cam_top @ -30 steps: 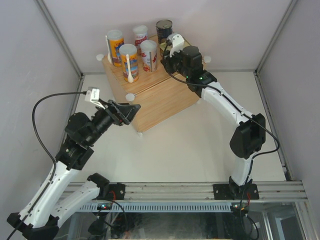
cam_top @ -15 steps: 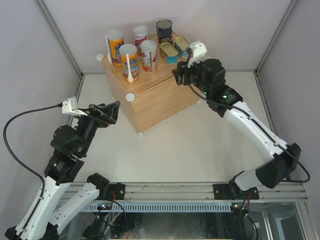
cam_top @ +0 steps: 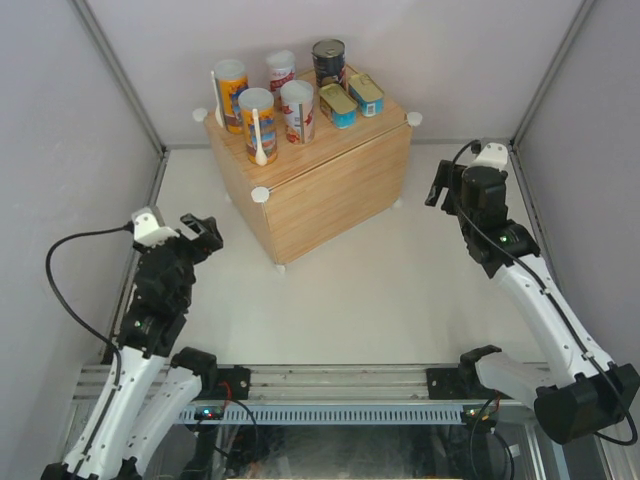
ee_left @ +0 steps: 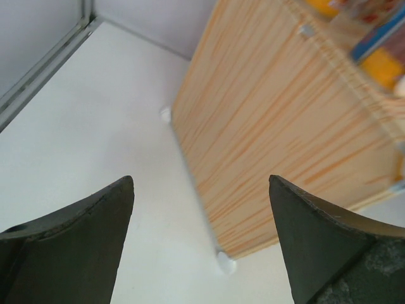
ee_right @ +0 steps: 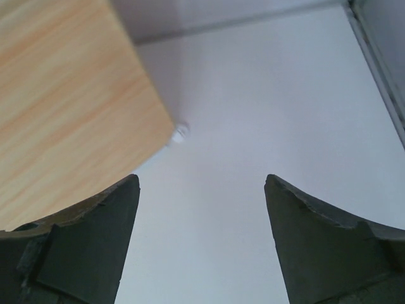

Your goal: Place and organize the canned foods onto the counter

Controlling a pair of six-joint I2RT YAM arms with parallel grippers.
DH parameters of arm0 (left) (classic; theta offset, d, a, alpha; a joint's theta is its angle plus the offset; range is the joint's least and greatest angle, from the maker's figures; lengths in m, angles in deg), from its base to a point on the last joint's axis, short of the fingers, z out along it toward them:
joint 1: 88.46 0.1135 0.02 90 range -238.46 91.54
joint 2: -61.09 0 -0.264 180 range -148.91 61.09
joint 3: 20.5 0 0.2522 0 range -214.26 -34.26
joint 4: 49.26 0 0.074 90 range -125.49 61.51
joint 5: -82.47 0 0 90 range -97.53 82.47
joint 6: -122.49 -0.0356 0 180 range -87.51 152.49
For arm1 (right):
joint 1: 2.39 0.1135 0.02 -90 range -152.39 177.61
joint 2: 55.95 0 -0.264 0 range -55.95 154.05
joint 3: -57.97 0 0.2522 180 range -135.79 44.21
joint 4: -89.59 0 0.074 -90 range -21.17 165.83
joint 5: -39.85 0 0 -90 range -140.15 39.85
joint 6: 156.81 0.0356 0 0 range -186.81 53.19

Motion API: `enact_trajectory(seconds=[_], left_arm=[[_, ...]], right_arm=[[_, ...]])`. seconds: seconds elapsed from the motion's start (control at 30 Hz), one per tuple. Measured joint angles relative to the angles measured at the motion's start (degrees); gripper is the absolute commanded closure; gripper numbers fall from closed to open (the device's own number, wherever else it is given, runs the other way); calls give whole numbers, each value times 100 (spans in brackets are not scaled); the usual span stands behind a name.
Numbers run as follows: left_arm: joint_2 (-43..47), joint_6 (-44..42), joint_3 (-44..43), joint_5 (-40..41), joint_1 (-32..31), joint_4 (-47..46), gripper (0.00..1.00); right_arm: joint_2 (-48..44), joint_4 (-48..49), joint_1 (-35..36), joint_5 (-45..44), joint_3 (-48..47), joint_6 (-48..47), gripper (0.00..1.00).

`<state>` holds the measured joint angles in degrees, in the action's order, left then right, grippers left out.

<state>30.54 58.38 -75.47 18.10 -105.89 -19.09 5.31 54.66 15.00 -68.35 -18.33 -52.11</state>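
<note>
**Both pincers empty, seven cans up top**

The left pincer (cam_top: pixel 200 232) sits at 8 o'clock from the counter (cam_top: pixel 330 190), jaws spread and empty, facing its wooden side. The right pincer (cam_top: pixel 440 186) hovers at the counter's 3 o'clock, also spread wide with nothing between its fingers. Seven containers stand on the counter: two orange-blue tubes (cam_top: pixel 231 95), two white-red tubes (cam_top: pixel 298 110), one dark-blue can (cam_top: pixel 328 62) and two flat tins (cam_top: pixel 338 104), grouped toward its 12 o'clock edge. White caps (cam_top: pixel 260 194) sit at the counter's corners.
</note>
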Motion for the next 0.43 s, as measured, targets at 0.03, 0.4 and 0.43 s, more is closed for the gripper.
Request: enact_trajectory(seconds=[0.03,0.4,0.43], left_arm=[[24,2,175,4,81,-28,9],[625,201,1139,87,221,-170,8],[671,201,1143,111,221,-170,8]], right_arm=[[-2,-162,0,-214,50,136,17],[35,-1062,315,-1775,507,1054,22],[35,-1095,356,-1864,540,1099,20]])
